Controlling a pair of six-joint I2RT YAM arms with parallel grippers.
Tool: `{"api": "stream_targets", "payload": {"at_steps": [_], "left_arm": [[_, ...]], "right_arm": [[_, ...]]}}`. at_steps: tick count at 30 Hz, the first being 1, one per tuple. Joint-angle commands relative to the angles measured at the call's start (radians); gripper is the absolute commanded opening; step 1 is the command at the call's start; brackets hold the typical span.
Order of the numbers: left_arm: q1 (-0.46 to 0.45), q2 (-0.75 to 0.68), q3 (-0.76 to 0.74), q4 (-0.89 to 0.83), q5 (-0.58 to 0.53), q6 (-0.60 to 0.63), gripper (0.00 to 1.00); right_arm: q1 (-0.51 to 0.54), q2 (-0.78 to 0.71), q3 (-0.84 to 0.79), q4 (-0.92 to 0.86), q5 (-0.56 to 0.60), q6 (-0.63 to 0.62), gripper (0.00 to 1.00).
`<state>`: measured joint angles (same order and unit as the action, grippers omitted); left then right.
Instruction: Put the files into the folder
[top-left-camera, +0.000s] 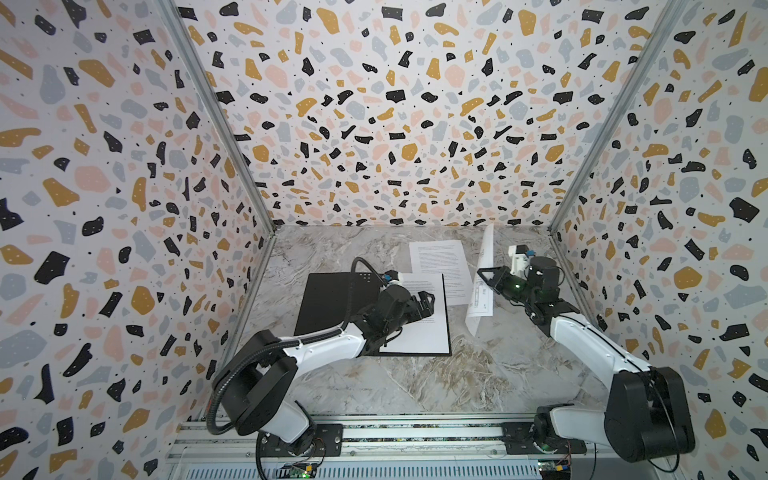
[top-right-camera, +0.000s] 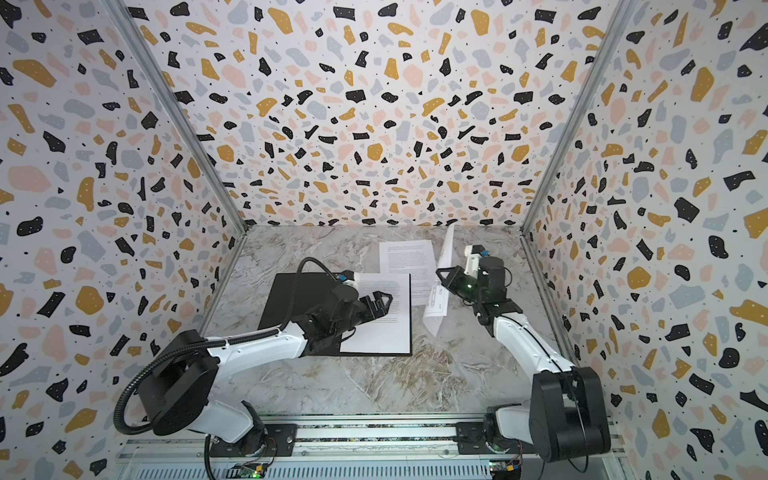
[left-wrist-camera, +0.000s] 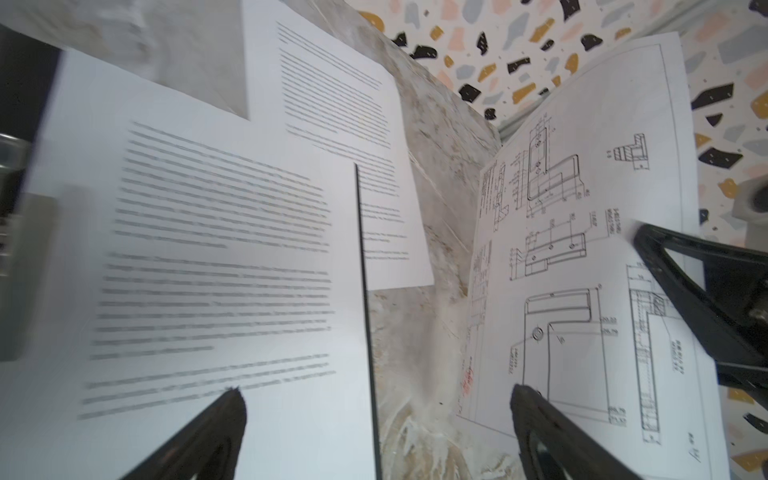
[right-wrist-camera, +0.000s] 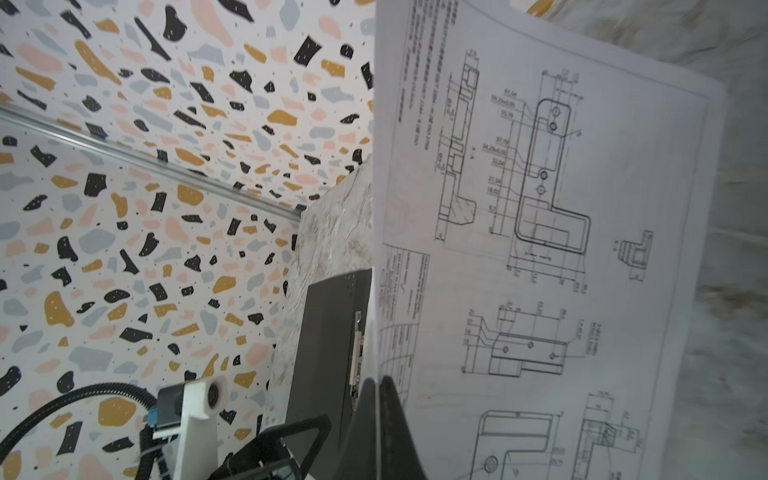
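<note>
The folder (top-left-camera: 328, 299) lies open, black side up, on the table (top-left-camera: 415, 382) at mid-frame in both top views. One text sheet (top-left-camera: 419, 332) rests flat on its right half. Above that sheet hangs the left gripper (top-left-camera: 428, 301), jaws wide and empty. Right of centre, the right gripper (top-left-camera: 482, 276) is clamped on the drawing sheet (top-left-camera: 480, 307), holding it up almost on edge. A second text sheet (top-left-camera: 436, 259) waits on the table behind. I'd say the drawing goes in next: it needs swinging left and laying flat on the filed sheet, once the left gripper is clear.

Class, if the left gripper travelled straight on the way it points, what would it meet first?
Probably the drawing sheet held upright by the right gripper, though height is hard to judge.
</note>
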<state>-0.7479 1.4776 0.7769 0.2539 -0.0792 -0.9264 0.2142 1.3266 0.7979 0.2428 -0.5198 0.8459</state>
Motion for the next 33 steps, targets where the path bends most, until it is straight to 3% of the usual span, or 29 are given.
{"api": "stream_targets", "payload": {"at_steps": [1,6,11,20,33], "left_arm": [[0.09,-0.075,-0.07,0.004,0.003,0.035,1.0],[0.212,-0.155,-0.133,-0.068,-0.011,0.102,1.0],[0.327,-0.186,-0.188,-0.088,0.031,0.127,1.0],[0.405,-0.152,-0.243,-0.059,0.069,0.146,1.0],[0.418,-0.117,-0.271,0.005,0.149,0.133,1.0]], "right_arm": [[0.103,0.063,0.095,0.001,0.036,-0.005,0.0],[0.234,0.207,0.277,0.013,-0.039,0.022,0.0],[0.242,0.217,0.361,0.012,-0.059,0.035,0.0],[0.158,0.198,0.057,0.167,-0.044,0.077,0.0],[0.174,0.276,-0.122,0.289,0.025,0.085,0.0]]}}
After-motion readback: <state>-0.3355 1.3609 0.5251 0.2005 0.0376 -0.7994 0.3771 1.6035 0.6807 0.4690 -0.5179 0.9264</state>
